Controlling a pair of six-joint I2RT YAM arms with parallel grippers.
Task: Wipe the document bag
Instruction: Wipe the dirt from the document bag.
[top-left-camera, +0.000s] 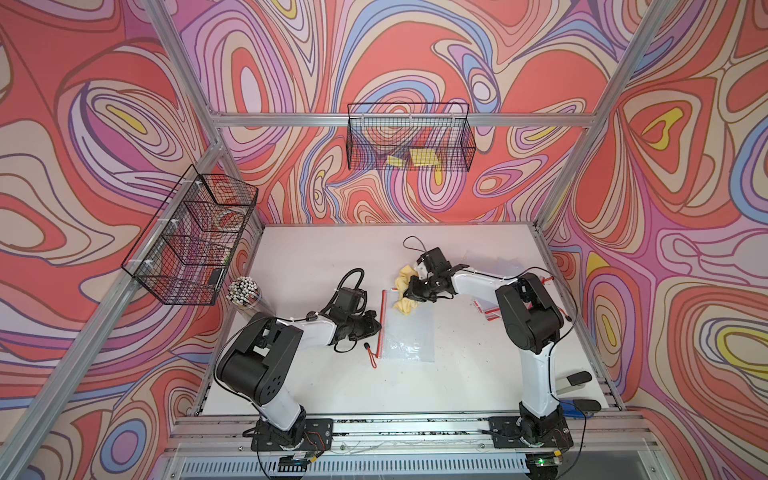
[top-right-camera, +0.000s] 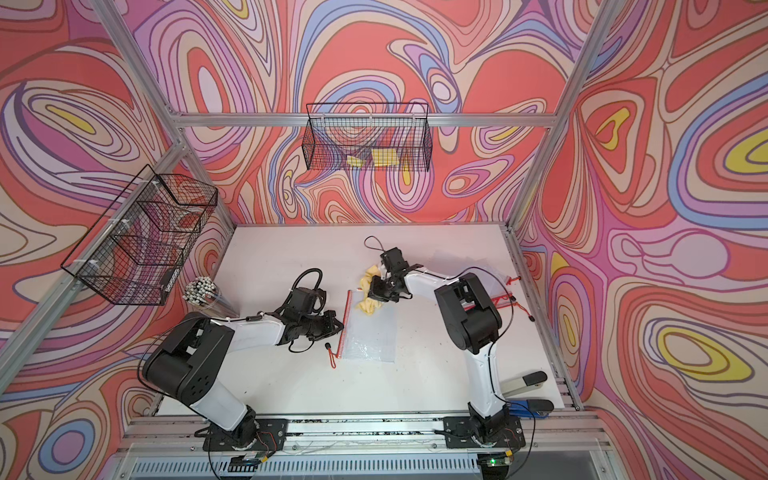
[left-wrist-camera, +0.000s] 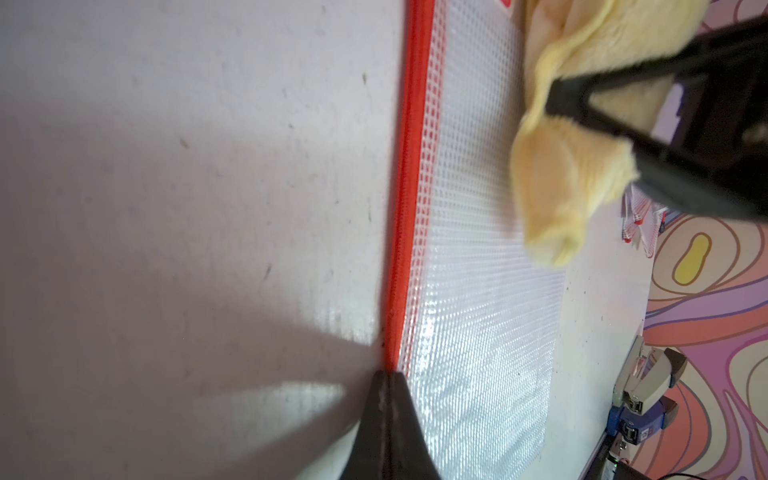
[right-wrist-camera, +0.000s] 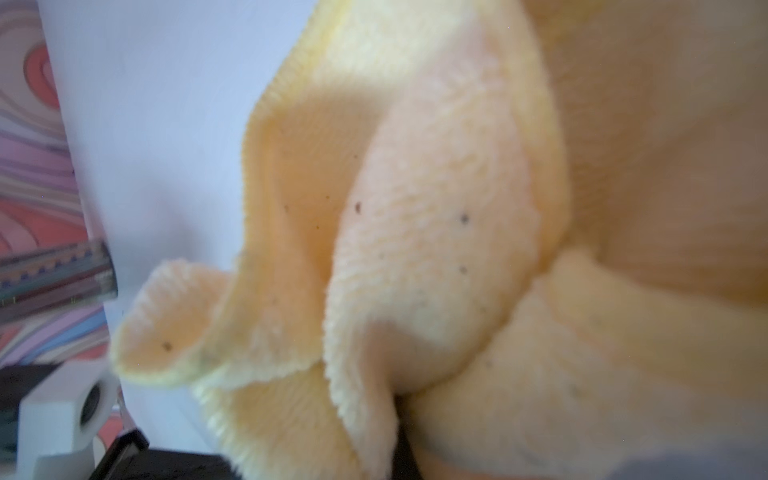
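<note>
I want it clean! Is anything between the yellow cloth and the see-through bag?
Nothing visible is. The right gripper holds the yellow cloth, which lies on the far end of the bag. The left gripper sits at the red zipper edge, off to the side.

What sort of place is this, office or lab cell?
Probably a lab data-collection cell: aluminium extrusion frame hung with swirl-printed backdrop, left arm and right arm mounted on a front rail, wire basket clipped on.
</note>
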